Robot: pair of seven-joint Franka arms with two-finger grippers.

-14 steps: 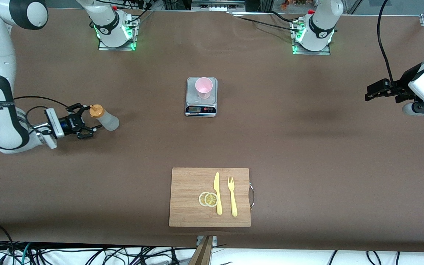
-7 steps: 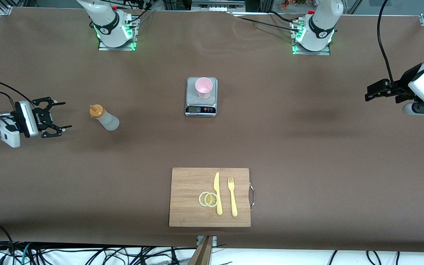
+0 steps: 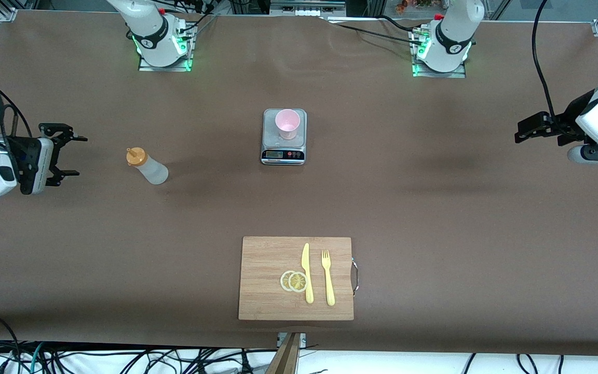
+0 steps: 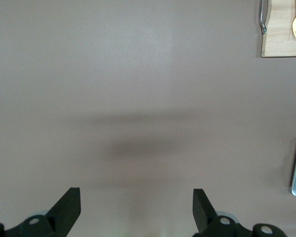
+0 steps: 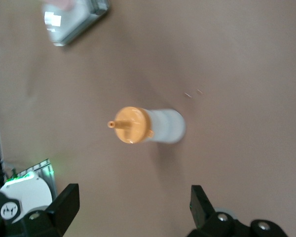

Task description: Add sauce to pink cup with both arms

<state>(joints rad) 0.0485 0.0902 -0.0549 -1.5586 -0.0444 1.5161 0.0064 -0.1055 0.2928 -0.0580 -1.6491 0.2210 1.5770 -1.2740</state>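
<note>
The brown table point(image 3: 434, 208) carries everything. Taking the front view as a clock face centred on the table, the cutting board point(image 3: 268, 291) lies at six o'clock, nearest the front camera, with a knife point(image 3: 307, 272), a fork point(image 3: 327, 278) and two lemon slices point(image 3: 294, 281) on it. Just above centre, toward twelve, sits the scale point(image 3: 284, 153), and the pink cup point(image 3: 287, 123) stands upright on its plate. The sauce bottle point(image 3: 146, 166) stands on the table at nine o'clock, well apart from the scale. The right gripper point(image 3: 73, 156) hangs over the table's nine o'clock edge, fingers spread apart, holding nothing, clear of the bottle. The left gripper point(image 3: 521, 131) waits at three o'clock, fingers point(image 4: 69, 207) apart and empty.
</note>
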